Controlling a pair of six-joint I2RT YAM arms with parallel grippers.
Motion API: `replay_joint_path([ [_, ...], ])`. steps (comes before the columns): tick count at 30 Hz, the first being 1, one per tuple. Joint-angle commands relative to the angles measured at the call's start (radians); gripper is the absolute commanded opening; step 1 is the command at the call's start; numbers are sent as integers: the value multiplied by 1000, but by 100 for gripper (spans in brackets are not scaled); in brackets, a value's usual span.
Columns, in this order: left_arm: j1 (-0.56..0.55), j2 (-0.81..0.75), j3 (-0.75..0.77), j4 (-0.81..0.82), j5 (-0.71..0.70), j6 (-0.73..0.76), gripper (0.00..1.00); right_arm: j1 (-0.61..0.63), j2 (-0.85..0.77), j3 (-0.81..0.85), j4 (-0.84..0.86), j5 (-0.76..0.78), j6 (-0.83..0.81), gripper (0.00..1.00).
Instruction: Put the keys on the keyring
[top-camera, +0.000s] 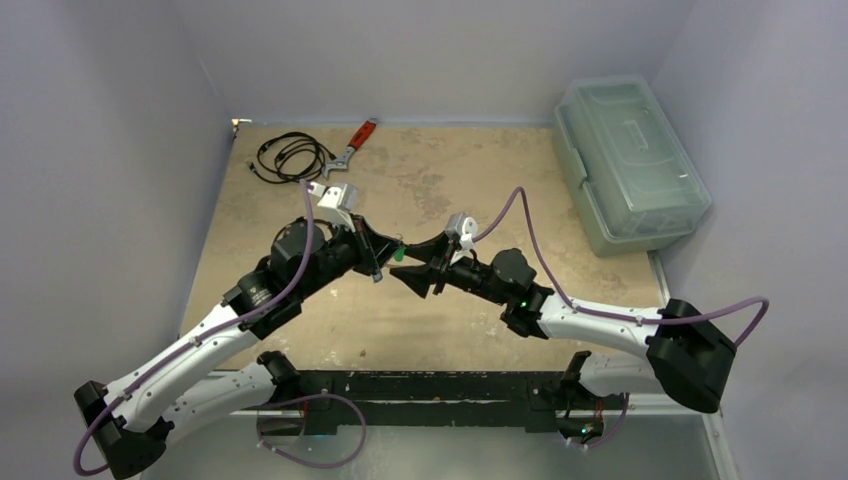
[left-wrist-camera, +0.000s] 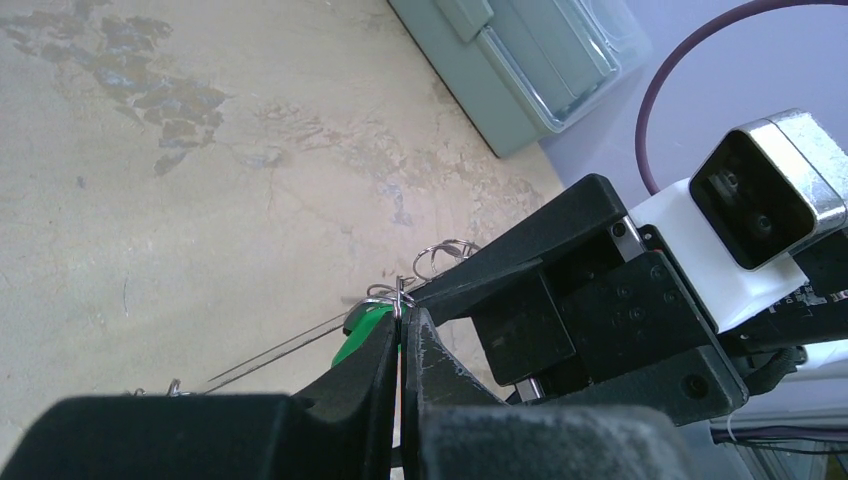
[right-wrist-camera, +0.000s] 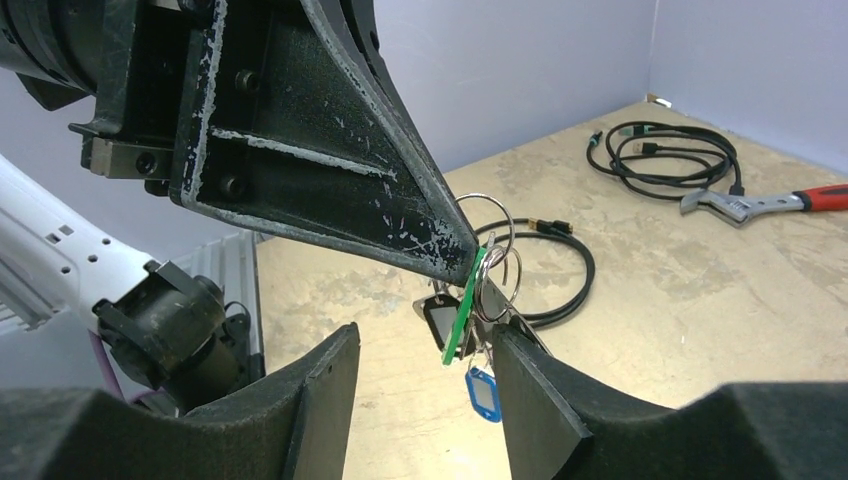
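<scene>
My left gripper (left-wrist-camera: 408, 318) is shut on the thin grey wire of the keyring (left-wrist-camera: 290, 347), which runs off to the left above the table. The keys hang in a bunch at its tip: a green tag (right-wrist-camera: 462, 305), a dark tag with white (right-wrist-camera: 440, 320) and a blue tag (right-wrist-camera: 482, 392), with small metal rings (right-wrist-camera: 490, 238) above them. My right gripper (right-wrist-camera: 425, 350) is open, with the bunch between its jaws, close against the right finger (right-wrist-camera: 525, 385). From above, both grippers (top-camera: 378, 262) (top-camera: 408, 275) meet tip to tip over mid-table, the green tag (top-camera: 398, 255) between them.
A coiled black cable (top-camera: 290, 157) and a red-handled wrench (top-camera: 352, 148) lie at the back left. A clear plastic box (top-camera: 630, 165) stands at the back right. Another black cable loop (right-wrist-camera: 560, 275) lies on the table behind the keys.
</scene>
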Motion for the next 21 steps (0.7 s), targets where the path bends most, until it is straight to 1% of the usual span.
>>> replay_joint_path([
  [1, -3, -25, -6, 90, -6, -32, 0, -5, -1, 45, 14, 30, 10, 55],
  [3, -3, -28, -9, 92, -5, -41, 0, -5, -4, 46, 15, 41, 8, 54],
  [10, -3, -31, -24, 116, 6, -80, 0, -5, -6, 42, 42, 56, 1, 41],
  [21, -3, -46, -41, 133, 0, -117, 0, -5, 8, 43, 57, 95, -2, 37],
])
